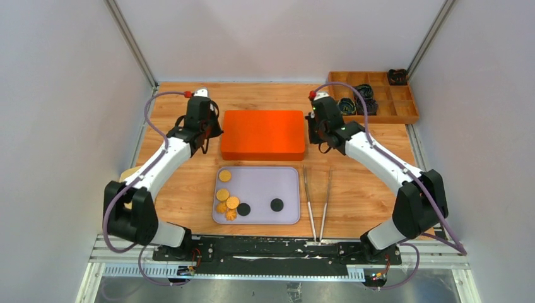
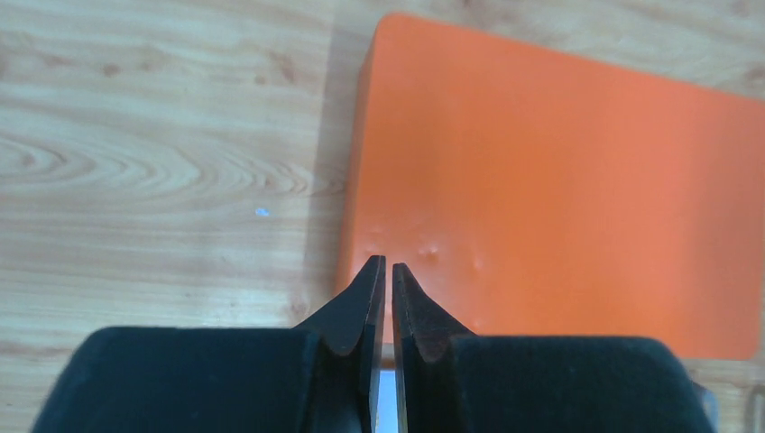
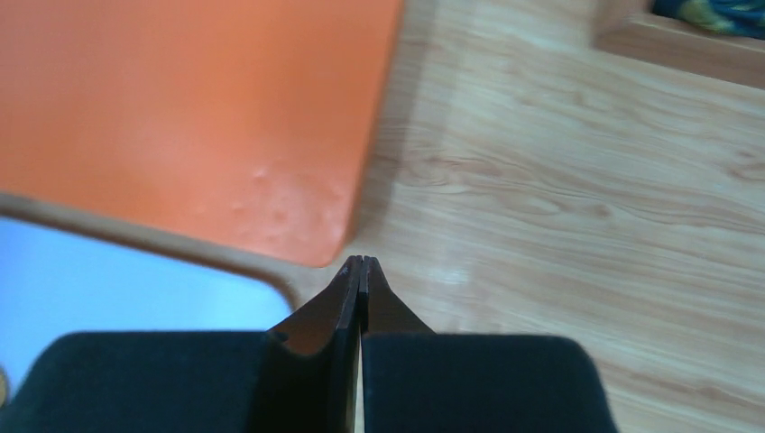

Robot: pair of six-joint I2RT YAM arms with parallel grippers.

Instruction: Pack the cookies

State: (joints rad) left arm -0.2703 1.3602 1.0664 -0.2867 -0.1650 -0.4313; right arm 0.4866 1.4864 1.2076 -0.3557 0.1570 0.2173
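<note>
Both claws up at the orange box (image 1: 263,134), mid-frame in top view. Left gripper (image 2: 389,271) pinched all but shut, holding nothing, at the box's left end. Right gripper (image 3: 361,263) closed tight, holding nothing, just off the box's right end. Below the box, on the grey tray (image 1: 287,180): the cookies (image 1: 227,199), bunched down the tray's left side, two black ones nearer its middle. So below both claws, toward frame bottom, probably closer for the left arm. Tongs (image 1: 309,202) just right of tray, long axis running top to bottom, nearer right arm. Box looks closed; likely opened first.
</note>
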